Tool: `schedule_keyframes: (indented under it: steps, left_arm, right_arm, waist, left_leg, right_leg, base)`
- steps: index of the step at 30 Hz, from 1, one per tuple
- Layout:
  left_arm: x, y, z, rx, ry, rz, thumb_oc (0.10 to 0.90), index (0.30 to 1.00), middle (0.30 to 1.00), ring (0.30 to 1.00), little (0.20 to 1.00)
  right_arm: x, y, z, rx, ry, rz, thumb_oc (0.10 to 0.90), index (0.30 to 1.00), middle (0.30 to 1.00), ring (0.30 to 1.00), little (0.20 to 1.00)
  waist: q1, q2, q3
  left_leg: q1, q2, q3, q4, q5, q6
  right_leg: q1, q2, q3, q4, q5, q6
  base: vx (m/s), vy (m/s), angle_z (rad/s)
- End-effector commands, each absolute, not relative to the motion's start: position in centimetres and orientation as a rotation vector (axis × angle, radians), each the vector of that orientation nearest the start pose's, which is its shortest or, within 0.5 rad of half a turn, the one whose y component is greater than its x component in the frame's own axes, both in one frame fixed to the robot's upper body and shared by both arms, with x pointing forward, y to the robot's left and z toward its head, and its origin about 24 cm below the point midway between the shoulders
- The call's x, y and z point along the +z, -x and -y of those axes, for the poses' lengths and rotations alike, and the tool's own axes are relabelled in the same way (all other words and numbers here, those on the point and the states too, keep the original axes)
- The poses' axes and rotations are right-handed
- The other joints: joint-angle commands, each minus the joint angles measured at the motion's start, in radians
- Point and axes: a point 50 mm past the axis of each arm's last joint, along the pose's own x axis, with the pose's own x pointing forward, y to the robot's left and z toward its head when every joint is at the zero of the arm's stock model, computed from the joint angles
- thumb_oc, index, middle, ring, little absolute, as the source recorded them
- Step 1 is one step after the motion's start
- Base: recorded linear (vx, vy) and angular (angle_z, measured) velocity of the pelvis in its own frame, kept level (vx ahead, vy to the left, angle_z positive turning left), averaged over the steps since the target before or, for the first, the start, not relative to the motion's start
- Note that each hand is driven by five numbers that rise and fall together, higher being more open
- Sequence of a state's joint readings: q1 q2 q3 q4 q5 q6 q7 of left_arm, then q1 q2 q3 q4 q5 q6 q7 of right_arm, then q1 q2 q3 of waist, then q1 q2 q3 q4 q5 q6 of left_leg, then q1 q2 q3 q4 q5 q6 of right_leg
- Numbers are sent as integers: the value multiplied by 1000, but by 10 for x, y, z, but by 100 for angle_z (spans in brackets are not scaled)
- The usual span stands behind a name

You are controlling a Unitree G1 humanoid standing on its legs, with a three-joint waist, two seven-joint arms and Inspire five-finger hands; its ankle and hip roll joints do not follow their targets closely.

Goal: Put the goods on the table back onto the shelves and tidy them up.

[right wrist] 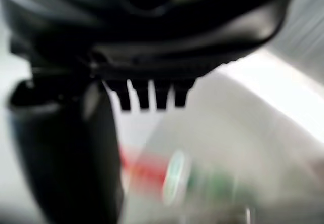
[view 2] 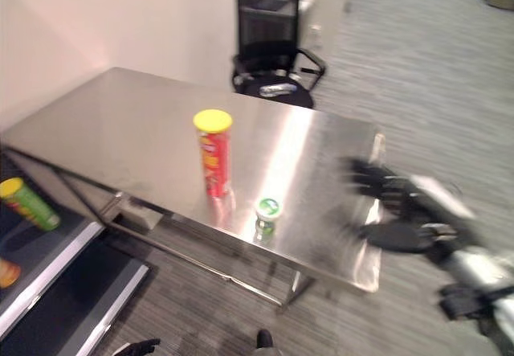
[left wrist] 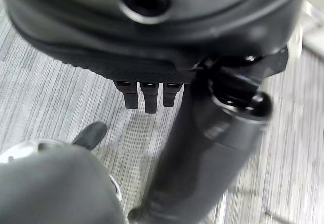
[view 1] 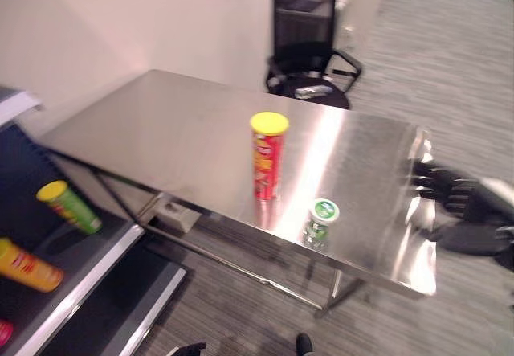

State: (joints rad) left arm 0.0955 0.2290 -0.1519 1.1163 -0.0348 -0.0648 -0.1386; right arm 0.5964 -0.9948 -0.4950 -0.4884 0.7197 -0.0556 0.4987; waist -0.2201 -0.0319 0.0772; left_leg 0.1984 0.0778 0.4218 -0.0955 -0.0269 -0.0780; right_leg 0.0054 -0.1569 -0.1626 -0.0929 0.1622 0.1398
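While the right hand (view 2: 393, 199) hovered at the steel table's (view 1: 161, 131) right edge with fingers spread and holding nothing, a tall red can with a yellow lid (view 1: 267, 157) stood upright mid-table, a small green-lidded jar (view 1: 320, 223) near it toward the front edge. Left hand (left wrist: 147, 90) hung over the carpet, fingers straight, empty. Green can (view 1: 70, 205) and orange can (view 1: 28, 266) stood on the dark shelf (view 1: 88, 280) at left; black office chair (view 1: 309, 47) stood behind the table.

Overlapping head views down onto table (view 1: 193, 139); close wrist views.
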Motion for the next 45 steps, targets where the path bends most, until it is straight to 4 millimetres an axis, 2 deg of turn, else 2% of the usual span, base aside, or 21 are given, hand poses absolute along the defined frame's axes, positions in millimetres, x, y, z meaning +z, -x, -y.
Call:
schedule_keyframes:
  steps: [1, 3, 4, 7, 9, 14, 21, 24, 29, 32, 37, 45]
  left_arm:
    - [-148, -114, -235, -113, -241, -1058, 800, 900, 900, 900, 900]
    - [-147, -120, -231, -131, -250, -1035, 800, 900, 900, 900, 900]
    - [-147, -120, -231, -128, -251, -1035, 800, 900, 900, 900, 900]
    - [-148, -116, -235, -108, -252, -1047, 800, 900, 900, 900, 900]
    - [-148, -112, -234, -115, -251, -1052, 800, 900, 900, 900, 900]
    - [-147, -115, -235, -118, -256, -1044, 800, 900, 900, 900, 900]
    - [-147, -115, -237, -117, -254, -1042, 800, 900, 900, 900, 900]
    - [-148, -114, -233, -123, -251, -1043, 800, 900, 900, 900, 900]
    - [-147, -115, -233, -127, -254, -1038, 800, 900, 900, 900, 900]
    - [-147, -115, -235, -118, -263, -1039, 800, 900, 900, 900, 900]
    - [-145, -117, -237, -103, -265, -1029, 800, 900, 900, 900, 900]
    - [-145, -117, -236, -87, -262, -1021, 800, 900, 900, 900, 900]
  right_arm:
    - [224, -182, 328, 228, 568, 234, 800, 900, 900, 900, 900]
    - [224, -187, 303, 365, 654, 225, 800, 900, 900, 900, 900]
    - [224, -188, 301, 372, 653, 222, 800, 900, 900, 900, 900]
    - [226, -187, 307, 303, 659, 255, 800, 900, 900, 900, 900]
    - [218, -187, 305, 329, 667, 215, 800, 900, 900, 900, 900]
    - [204, -189, 315, 285, 703, 137, 800, 900, 900, 900, 900]
    - [194, -188, 312, 329, 688, 87, 800, 900, 900, 900, 900]
    - [177, -192, 311, 337, 696, 38, 800, 900, 900, 900, 900]
    - [170, -196, 308, 346, 697, 28, 800, 900, 900, 900, 900]
    - [158, -199, 307, 345, 692, 0, 800, 900, 900, 900, 900]
    - [151, -206, 308, 265, 727, 34, 800, 900, 900, 900, 900]
    - [146, -214, 301, 159, 645, 141, 800, 900, 900, 900, 900]
  waist:
    - [67, -50, -11]
    - [75, -48, -12]
    - [76, -48, -12]
    - [84, -46, -11]
    - [92, -45, -12]
    - [98, -44, -15]
    - [104, -42, -12]
    - [114, -39, -10]
    - [121, -37, -7]
    - [131, -34, -3]
    - [143, -29, 2]
    - [159, -25, 3]
  left_leg:
    - [-47, 39, 31, 8, 26, -8]
    - [-60, 41, 15, 8, 33, -11]
    - [-61, 41, 12, 8, 33, -12]
    - [-60, 46, -7, 8, 32, -14]
    - [-60, 50, -17, 8, 34, -16]
    - [-70, 55, -28, 8, 42, -19]
    - [-73, 60, -35, 8, 46, -24]
    - [-75, 65, -37, 8, 48, -27]
    - [-76, 65, -43, 8, 50, -27]
    - [-78, 64, -52, 8, 51, -28]
    - [-79, 65, -62, 8, 51, -26]
    - [-76, 63, -74, 8, 48, -22]
  right_leg:
    - [14, -84, -26, 10, 17, 95]
    - [20, -84, -46, 10, 12, 94]
    - [21, -84, -48, 10, 11, 94]
    - [33, -83, -54, 15, -4, 90]
    - [42, -79, -60, 15, -14, 84]
    - [45, -75, -73, 14, -20, 79]
    - [49, -70, -81, 11, -26, 77]
    - [55, -65, -87, 6, -31, 74]
    - [60, -64, -95, 6, -35, 71]
    - [64, -63, -106, 6, -38, 70]
    - [73, -63, -114, 6, -43, 68]
    - [84, -63, -123, 6, -49, 66]
  base:
    - [0, -26, 10]
    - [-3, -40, 13]
    - [4, -27, 28]
    - [47, -39, 34]
    - [44, -33, 27]
    - [21, -27, 7]
    - [9, -11, 1]
    - [12, -24, 0]
    - [0, -2, 1]
    - [4, -13, 12]
    - [18, -12, 7]
    - [19, -3, 6]
